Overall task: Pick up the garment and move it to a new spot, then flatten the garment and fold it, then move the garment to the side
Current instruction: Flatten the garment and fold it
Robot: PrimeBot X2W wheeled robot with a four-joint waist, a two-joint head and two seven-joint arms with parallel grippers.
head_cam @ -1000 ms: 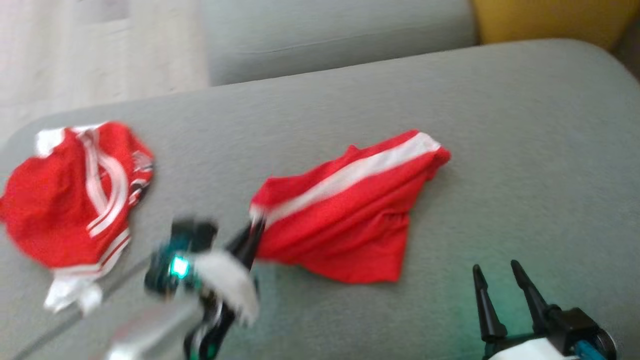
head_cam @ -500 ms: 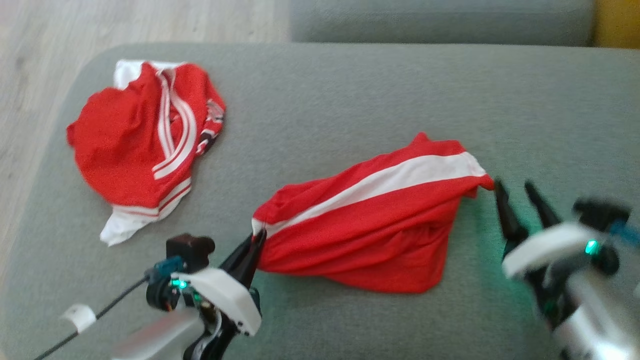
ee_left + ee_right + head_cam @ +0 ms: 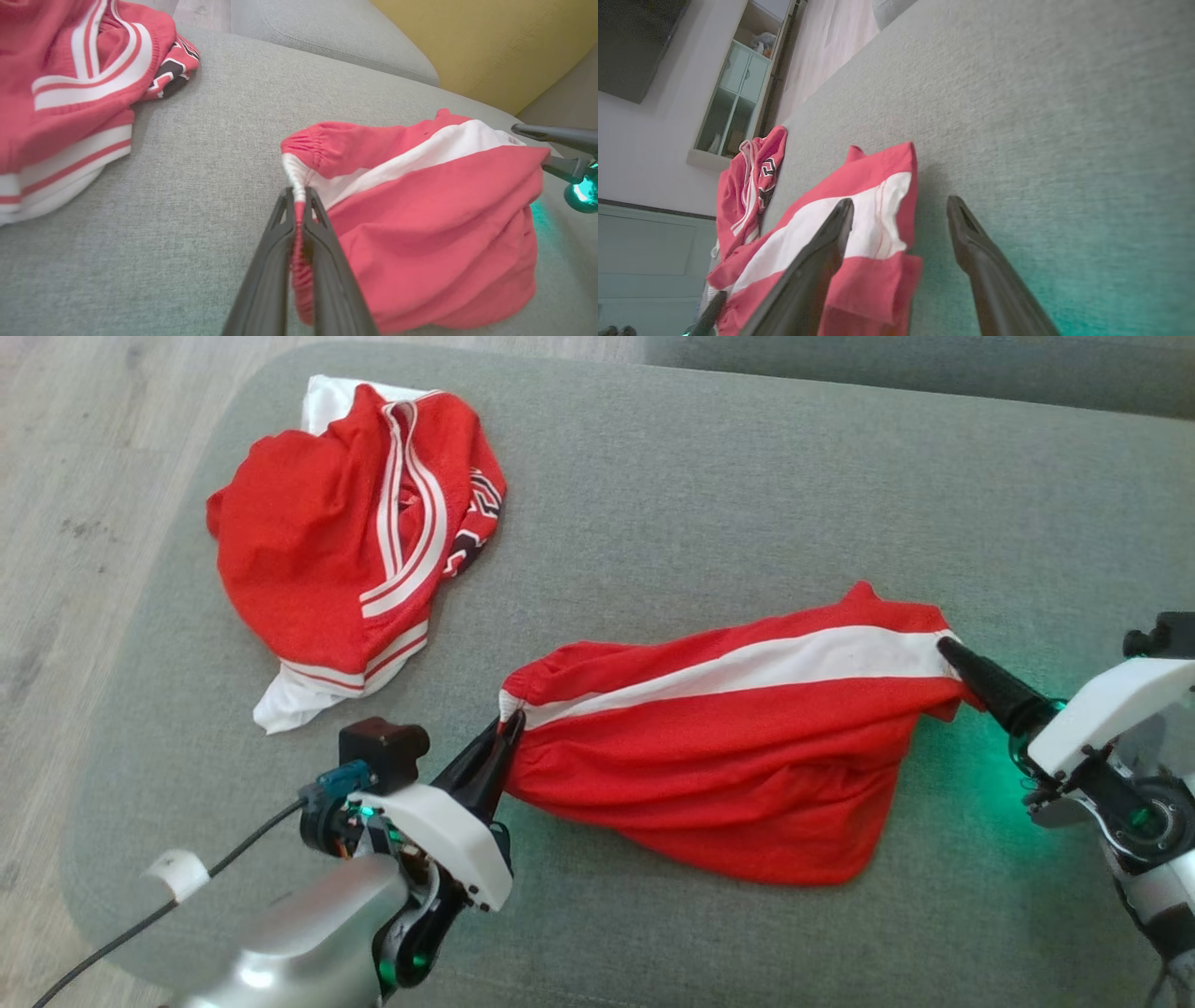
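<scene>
Brought right jaws up to shorts [image 3: 728, 775] corner since a second ago; spread open there. Left jaws clamped on waistband. Shorts between both jaws, on sofa [image 3: 709, 476].

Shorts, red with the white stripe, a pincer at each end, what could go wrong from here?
The right pincer is open, one finger over a corner of the shorts and one over bare cushion; closing may catch only an edge, or miss. The left pincer grips just a sliver of waistband, which might slip under a pull.
</scene>
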